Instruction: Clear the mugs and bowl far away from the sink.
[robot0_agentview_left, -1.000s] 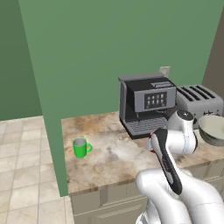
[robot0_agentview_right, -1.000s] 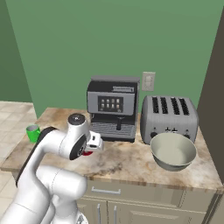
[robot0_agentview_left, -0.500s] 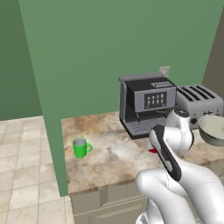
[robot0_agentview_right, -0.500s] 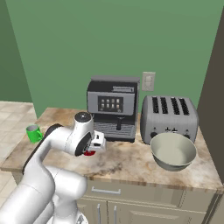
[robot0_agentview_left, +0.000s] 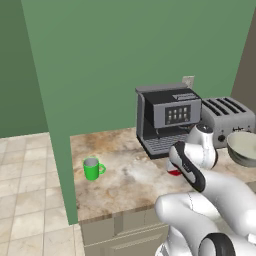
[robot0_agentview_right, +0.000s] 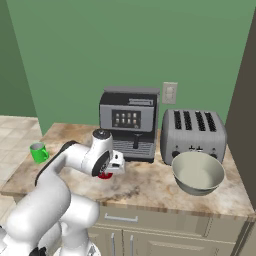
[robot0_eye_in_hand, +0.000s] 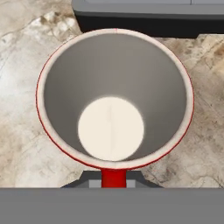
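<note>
Between our closed fingers (robot0_eye_in_hand: 113, 177) sits the red mug's (robot0_eye_in_hand: 114, 98) handle (held by the coffee machine (robot0_agentview_right: 129, 122)); we judge mid-carry, a set-down next, with green mug (robot0_agentview_left: 92, 168) and bowl (robot0_agentview_right: 197, 172) already on the counter (robot0_agentview_right: 140, 187).

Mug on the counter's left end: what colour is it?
Bright green, pale inside. The mug shows best in the left base view.

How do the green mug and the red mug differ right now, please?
The green mug stands free near the counter's left end; the red mug sits in the shut gripper, held by its handle, before the coffee machine. Colours differ: green, red. Both are upright and empty.
</note>
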